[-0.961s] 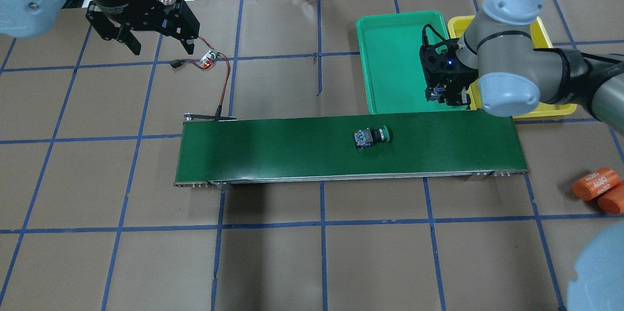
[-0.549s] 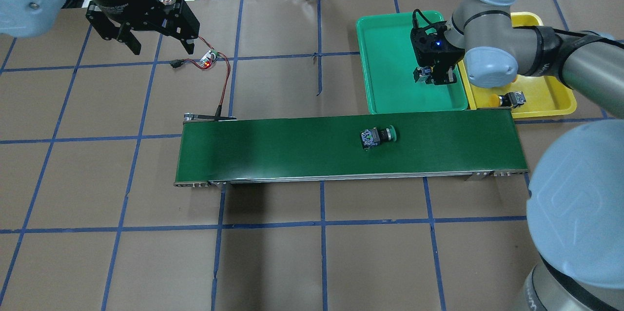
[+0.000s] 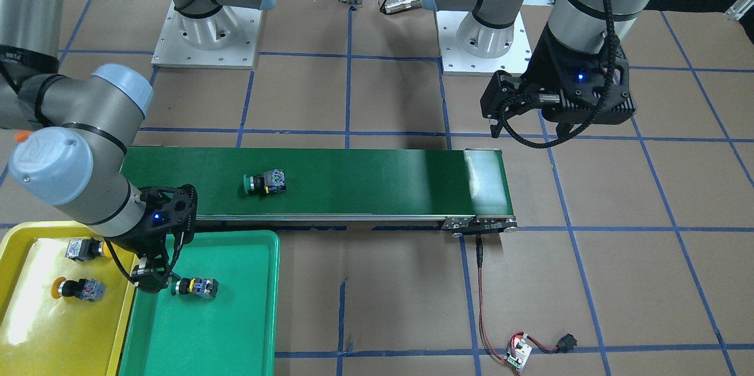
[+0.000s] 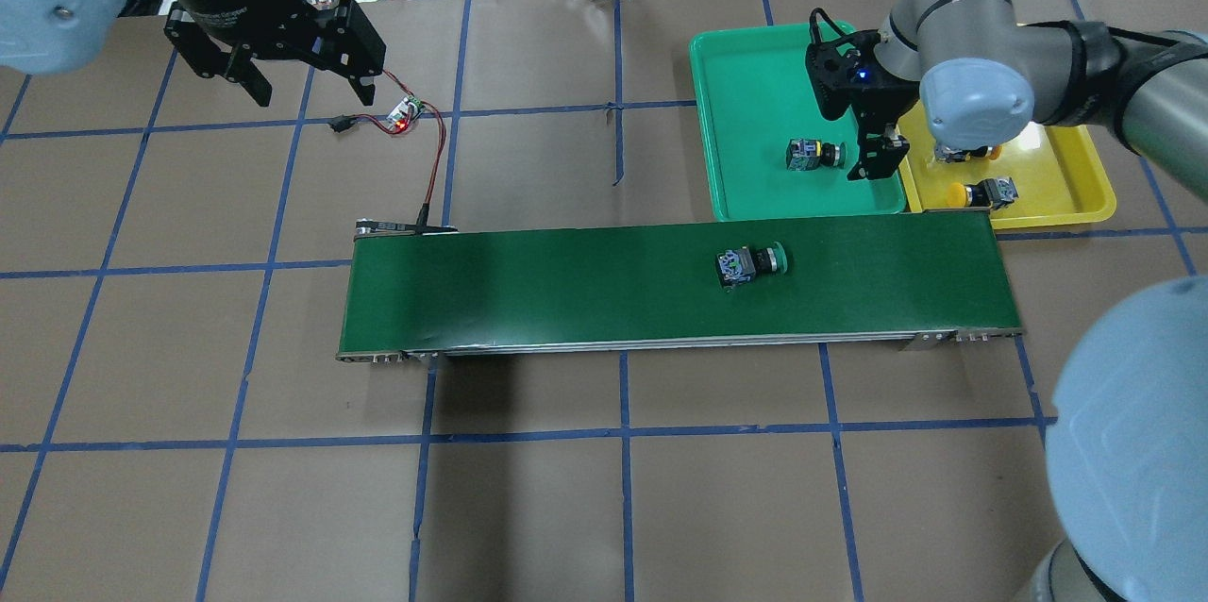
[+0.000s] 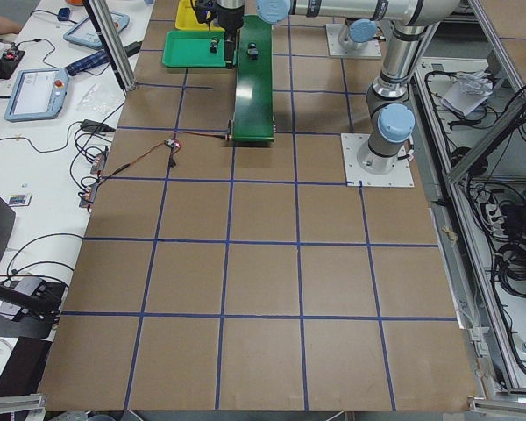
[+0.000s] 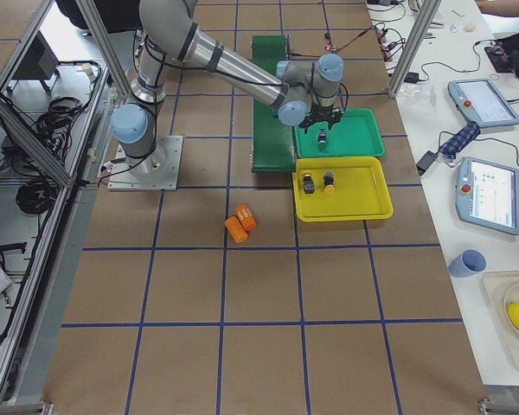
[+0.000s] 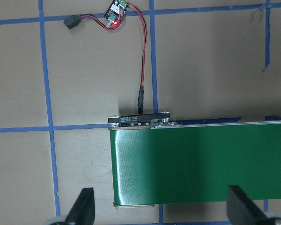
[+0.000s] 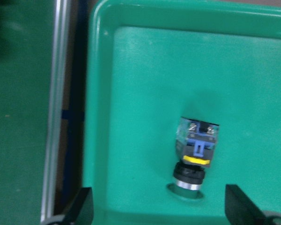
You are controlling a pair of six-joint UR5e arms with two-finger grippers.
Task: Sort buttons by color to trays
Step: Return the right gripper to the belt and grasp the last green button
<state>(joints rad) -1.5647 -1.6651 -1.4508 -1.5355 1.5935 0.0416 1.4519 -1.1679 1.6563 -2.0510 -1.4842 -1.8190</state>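
One green-capped button [image 4: 813,154] lies on its side in the green tray [image 4: 703,111]; it also shows in the front view [image 3: 194,286] and the right wrist view [image 8: 195,154]. My right gripper [image 4: 873,158] hangs open just above and beside it, holding nothing. A second green-capped button [image 4: 750,263] lies on the conveyor belt [image 4: 566,286]. Two yellow-capped buttons [image 3: 79,248] [image 3: 76,289] lie in the yellow tray [image 3: 23,305]. My left gripper [image 4: 307,88] is open and empty, high over the table beyond the belt's left end.
A small circuit board with a red light [image 4: 406,114] and its red wire run to the belt's left end. Two orange cylinders [image 6: 240,222] lie on the table near the yellow tray. The trays stand just off the belt's far edge, at its right part.
My right gripper carried the green-capped button further over the green tray, opened and let it go; it now lies in the tray. The button on the belt drifted right. The left arm stayed still.
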